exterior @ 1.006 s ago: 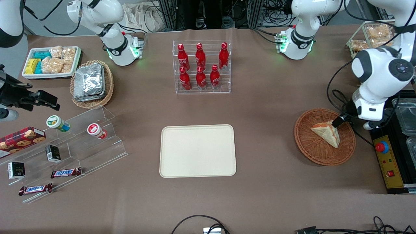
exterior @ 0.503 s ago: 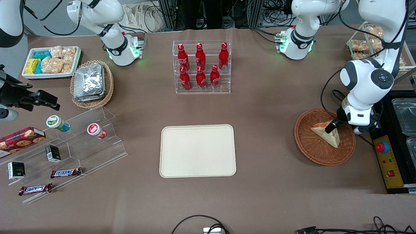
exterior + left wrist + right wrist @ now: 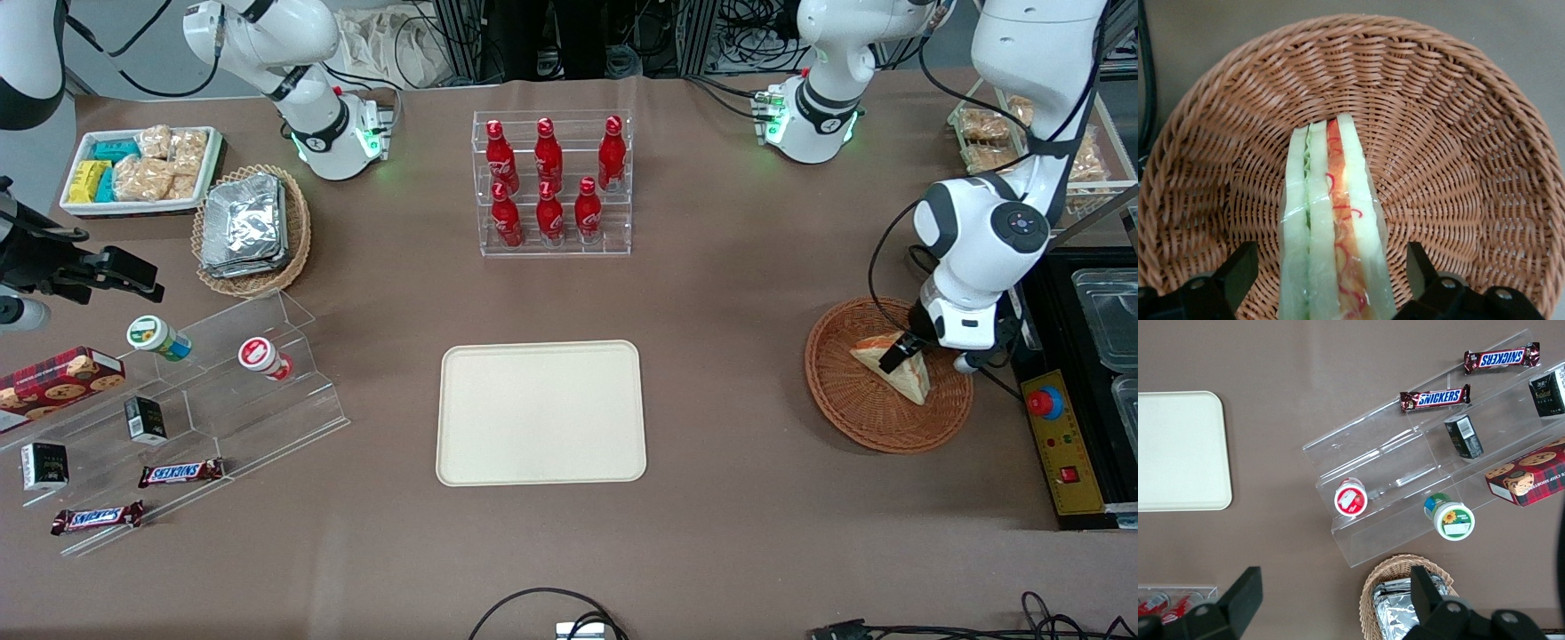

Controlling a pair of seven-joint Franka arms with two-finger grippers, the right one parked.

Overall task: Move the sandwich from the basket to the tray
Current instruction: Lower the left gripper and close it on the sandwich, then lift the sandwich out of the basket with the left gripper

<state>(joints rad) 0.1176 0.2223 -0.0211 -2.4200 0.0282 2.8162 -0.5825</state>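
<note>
Sandwich (image 3: 1335,227) stands on edge in the round wicker basket (image 3: 1458,133), wrapped in clear film. It looks light, soft and easily squashed, so grip gently across its bread faces. End effector (image 3: 1331,280) straddles it, fingers spread wide, gripping nothing. Tray (image 3: 540,412) lies well apart on the desk.

Tool (image 3: 1331,287) lowered, fingers (image 3: 1238,270) spread wide

Even, bright overhead light; soft shadows, sharp focus, little glare.
</note>
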